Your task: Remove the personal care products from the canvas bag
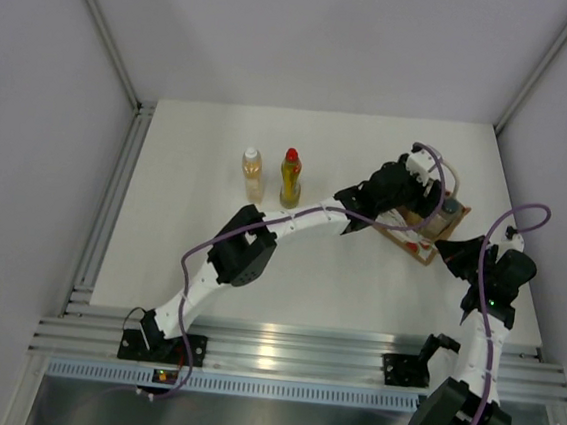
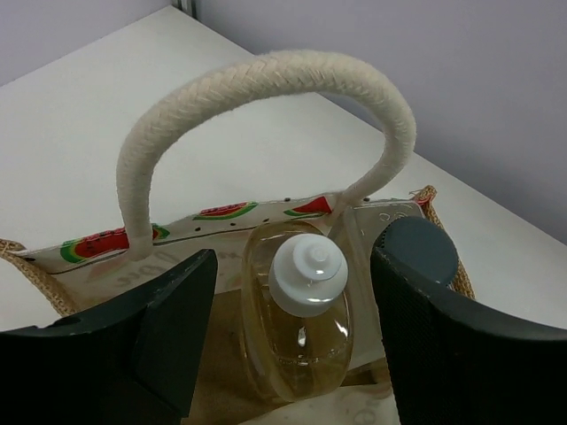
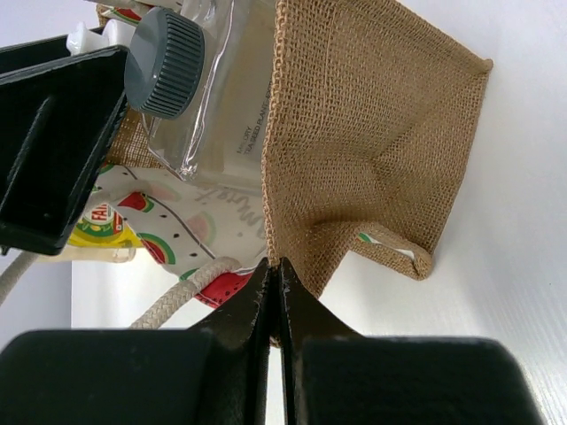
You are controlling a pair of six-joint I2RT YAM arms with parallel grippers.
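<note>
At the near right of the counter [image 1: 356, 290], the right claw [image 3: 273, 270] was closed on the brown edge of the canvas bag [image 3: 372, 133] — its two fingers met with only the cloth between them. The bag sat toward the right side of the counter, just beyond this claw. At its mouth hung the left claw [image 2: 294, 301], open, with one finger on each side of an amber bottle [image 2: 301, 328] with a white cap, and a small gap showed on both sides. This bottle was inside the bag, and the looped white handle [image 2: 266, 84] arched over it. Just beside it, also in the bag, was the clear bottle [image 3: 221, 97] with the dark grey cap, close to one finger of the left claw. Farther away and well apart to the left, a second amber bottle [image 1: 253, 174] and the yellow bottle [image 1: 291, 180] with a red cap stood upright on the counter — side by side, outside the bag.
</note>
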